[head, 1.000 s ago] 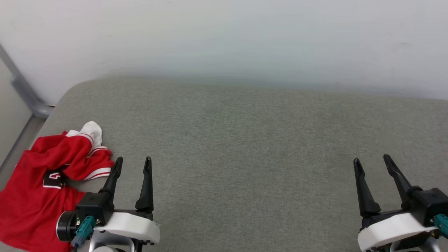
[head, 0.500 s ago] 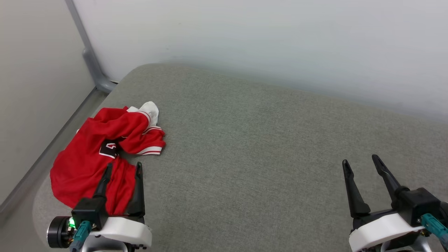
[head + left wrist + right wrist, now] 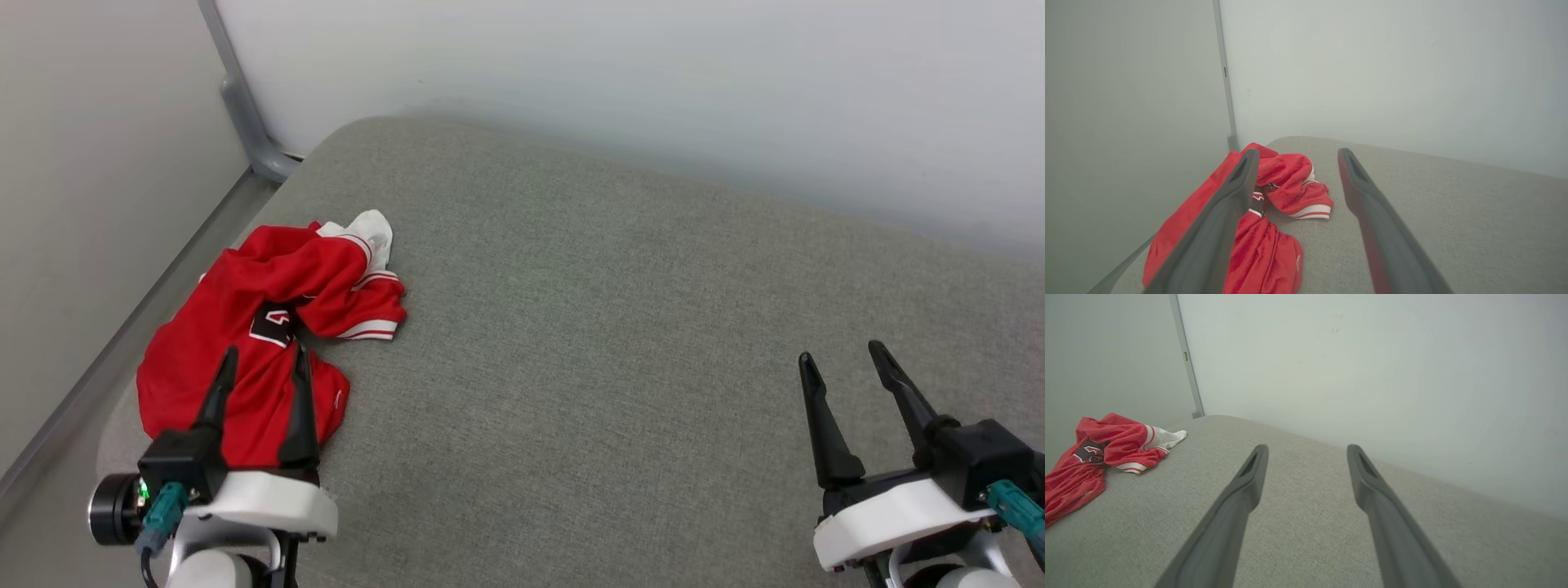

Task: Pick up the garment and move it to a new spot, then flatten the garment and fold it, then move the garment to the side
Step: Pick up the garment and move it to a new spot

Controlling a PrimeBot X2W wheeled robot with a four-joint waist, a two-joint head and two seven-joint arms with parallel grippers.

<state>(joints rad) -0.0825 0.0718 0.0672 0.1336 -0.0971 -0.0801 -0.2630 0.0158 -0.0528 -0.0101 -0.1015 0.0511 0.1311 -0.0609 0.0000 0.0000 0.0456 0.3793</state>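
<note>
The head view has swung toward the left end of the grey upholstered cushion [image 3: 620, 343], so the crumpled bright red jersey with white sleeves [image 3: 204, 335] at that corner is now fully in sight. The left tool [image 3: 265, 353], fingers spread and empty, now sits over the jersey's near folds rather than beside them, so pickup looks close. The right tool [image 3: 841, 349], also spread, stands well apart.

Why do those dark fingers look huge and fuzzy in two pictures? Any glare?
Left wrist view: the left gripper sits close to the wide-angle lens, so its fingers loom large and soft-edged. Right wrist view: the right gripper looks the same. Head view: even light, no glare; the red jersey is sharp.
</note>
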